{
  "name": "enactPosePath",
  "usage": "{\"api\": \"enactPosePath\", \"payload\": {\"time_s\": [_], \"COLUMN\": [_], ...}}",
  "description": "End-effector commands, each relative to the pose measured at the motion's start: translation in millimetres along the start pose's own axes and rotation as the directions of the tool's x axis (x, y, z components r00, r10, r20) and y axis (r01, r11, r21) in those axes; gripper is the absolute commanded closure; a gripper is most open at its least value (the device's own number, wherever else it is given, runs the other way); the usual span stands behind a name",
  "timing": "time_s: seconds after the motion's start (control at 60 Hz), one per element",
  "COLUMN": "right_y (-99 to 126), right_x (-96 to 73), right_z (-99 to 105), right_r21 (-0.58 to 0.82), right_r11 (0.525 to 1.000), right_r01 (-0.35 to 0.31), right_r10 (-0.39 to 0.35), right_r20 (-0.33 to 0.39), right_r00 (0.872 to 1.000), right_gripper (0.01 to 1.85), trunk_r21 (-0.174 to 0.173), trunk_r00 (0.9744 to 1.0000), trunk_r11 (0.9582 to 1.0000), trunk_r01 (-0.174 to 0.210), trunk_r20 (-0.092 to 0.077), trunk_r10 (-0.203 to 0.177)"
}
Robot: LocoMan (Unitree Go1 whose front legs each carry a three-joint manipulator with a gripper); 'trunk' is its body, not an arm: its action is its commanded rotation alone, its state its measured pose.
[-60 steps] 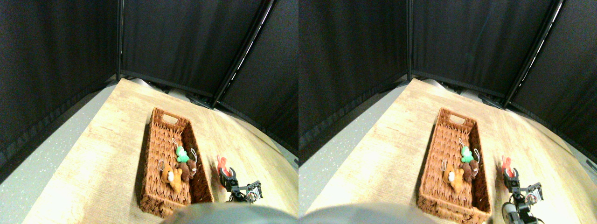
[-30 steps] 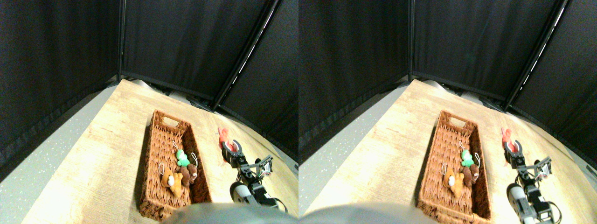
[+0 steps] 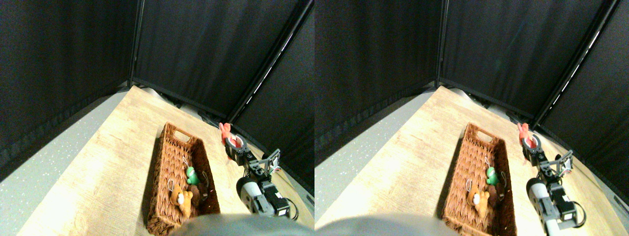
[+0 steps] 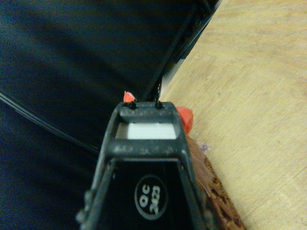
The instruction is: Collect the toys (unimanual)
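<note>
**Red toy lifted beside the basket**

The right gripper (image 3: pixel 233 144) has risen from the tabletop since a second ago and now sits at centre right of the frame, its jaws pinching the red toy (image 3: pixel 225 131) beside the wicker basket (image 3: pixel 167 172). The green toy (image 3: pixel 192 176), orange toy (image 3: pixel 183 199) and brown toy (image 3: pixel 196 194) lie unmoved in the basket, lower centre. The light wooden table (image 3: pixel 123 142) is backed by black curtains (image 3: pixel 196 49).

In the wrist view the jaw frame hides most of the red toy (image 4: pixel 185 118); only two small red bits show. The basket (image 4: pixel 218 203) is cut off at the lower edge. In the stereo view, the brown toy (image 3: pixel 196 193) at lower centre lies half in shadow.
</note>
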Motion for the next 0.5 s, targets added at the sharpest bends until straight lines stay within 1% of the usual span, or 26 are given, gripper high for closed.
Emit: {"api": "enactPosePath", "payload": {"time_s": [0.017, 0.083, 0.2, 0.233, 0.267, 0.3, 0.367, 0.45, 0.5], "right_y": [9, 12, 16, 17, 18, 17, 18, 19, 18], "right_x": [0.2, 0.1, -1.5, -2.5, -2.6, -2.9, -4.0, -5.4, -4.8], "right_z": [-4, -9, -18, -22, -26, -28, -33, -40, -42], "right_r21": [0.036, 0.021, -0.011, 0.002, 0.011, 0.014, 0.023, 0.041, 0.040], "right_r11": [0.999, 1.000, 1.000, 1.000, 1.000, 1.000, 1.000, 0.999, 0.999], "right_r01": [-0.007, -0.019, -0.016, -0.009, -0.024, -0.026, -0.020, 0.008, 0.005], "right_r10": [0.008, 0.020, 0.015, 0.009, 0.025, 0.027, 0.022, -0.004, -0.001], "right_r20": [-0.019, -0.033, -0.051, -0.053, -0.070, -0.073, -0.086, -0.093, -0.103], "right_r00": [1.000, 0.999, 0.999, 0.999, 0.997, 0.997, 0.996, 0.996, 0.995], "right_gripper": [1.80, 1.80, 1.80, 1.80, 1.80, 1.80, 1.80, 1.80, 1.80], "trunk_r21": [-0.024, -0.029, -0.038, -0.040, -0.040, -0.042, -0.044, -0.048, -0.049], "trunk_r00": [0.9998, 0.9997, 0.9993, 0.9991, 0.9991, 0.9990, 0.9987, 0.9985, 0.9986], "trunk_r11": [0.9996, 0.9994, 0.9987, 0.9985, 0.9985, 0.9982, 0.9979, 0.9975, 0.9975], "trunk_r01": [-0.015, -0.020, -0.033, -0.037, -0.037, -0.042, -0.047, -0.051, -0.052], "trunk_r20": [0.013, 0.013, 0.015, 0.016, 0.016, 0.016, 0.015, 0.014, 0.012], "trunk_r10": [0.015, 0.021, 0.034, 0.038, 0.038, 0.043, 0.048, 0.052, 0.052]}}
